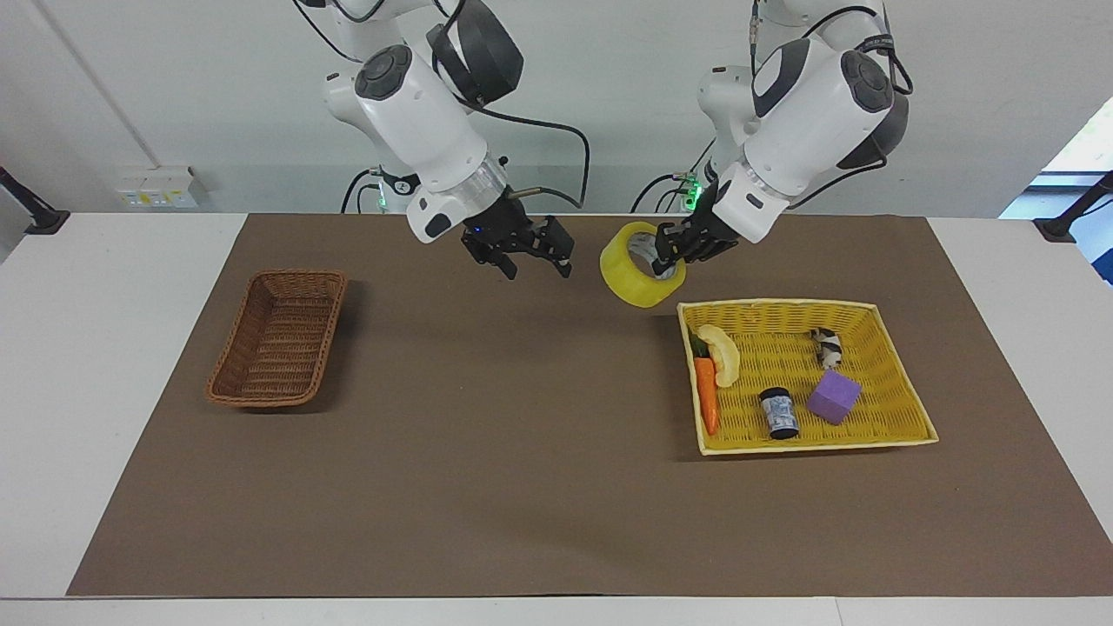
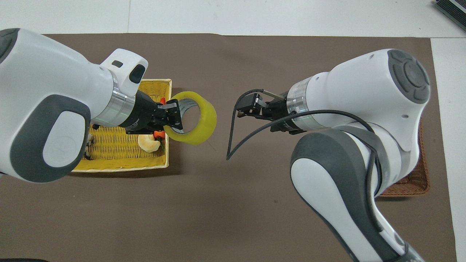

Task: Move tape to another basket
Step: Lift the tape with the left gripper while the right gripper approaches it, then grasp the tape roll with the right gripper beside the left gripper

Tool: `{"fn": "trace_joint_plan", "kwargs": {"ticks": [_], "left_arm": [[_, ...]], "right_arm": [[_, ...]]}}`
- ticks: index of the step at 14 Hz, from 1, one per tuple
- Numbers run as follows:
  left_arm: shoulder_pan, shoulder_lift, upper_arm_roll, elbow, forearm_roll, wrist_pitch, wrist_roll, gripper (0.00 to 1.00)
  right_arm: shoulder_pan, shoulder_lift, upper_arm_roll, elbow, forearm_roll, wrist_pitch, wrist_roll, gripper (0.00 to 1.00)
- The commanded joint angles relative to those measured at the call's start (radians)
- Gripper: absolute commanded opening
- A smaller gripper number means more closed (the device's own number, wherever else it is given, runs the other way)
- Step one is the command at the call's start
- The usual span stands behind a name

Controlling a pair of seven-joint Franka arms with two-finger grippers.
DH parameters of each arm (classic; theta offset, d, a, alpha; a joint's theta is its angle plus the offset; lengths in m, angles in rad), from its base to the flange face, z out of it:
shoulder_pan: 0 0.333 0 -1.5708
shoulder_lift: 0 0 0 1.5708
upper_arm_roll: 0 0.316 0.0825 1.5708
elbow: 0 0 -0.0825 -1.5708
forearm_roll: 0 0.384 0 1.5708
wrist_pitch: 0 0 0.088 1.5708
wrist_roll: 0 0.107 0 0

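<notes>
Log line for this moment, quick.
left gripper: shut on tape, over mat beside yellow basket | right gripper: open, facing tape | brown basket: holds nothing | phase: handover approach

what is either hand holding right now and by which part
The left hand holds the tape by its ring wall, one finger inside the core, in the air over the mat beside the yellow basket. The right hand is open and holds nothing.

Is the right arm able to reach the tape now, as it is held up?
Probably yes. The right gripper is open in the air beside the tape, held by the left gripper; only bare mat lies between them.
</notes>
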Motion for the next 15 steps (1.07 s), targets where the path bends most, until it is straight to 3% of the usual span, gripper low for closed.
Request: {"fn": "trace_joint_plan", "kwargs": {"ticks": [1, 10, 15], "left_arm": [[-0.040, -0.051, 0.016, -0.057, -0.042, 0.041, 0.010, 0.00], [-0.163, -0.059, 0.016, -0.073, -0.085, 0.079, 0.007, 0.00], [-0.193, -0.051, 0.018, -0.063, -0.134, 0.159, -0.007, 0.00]], "right_arm": [[-0.028, -0.020, 0.004, 0.041, 0.051, -0.070, -0.015, 1.00], [-0.011, -0.075, 0.006, 0.021, 0.117, -0.084, -0.014, 1.00], [-0.052, -0.100, 0.004, -0.008, 0.120, -0.223, -0.150, 1.00]]}}
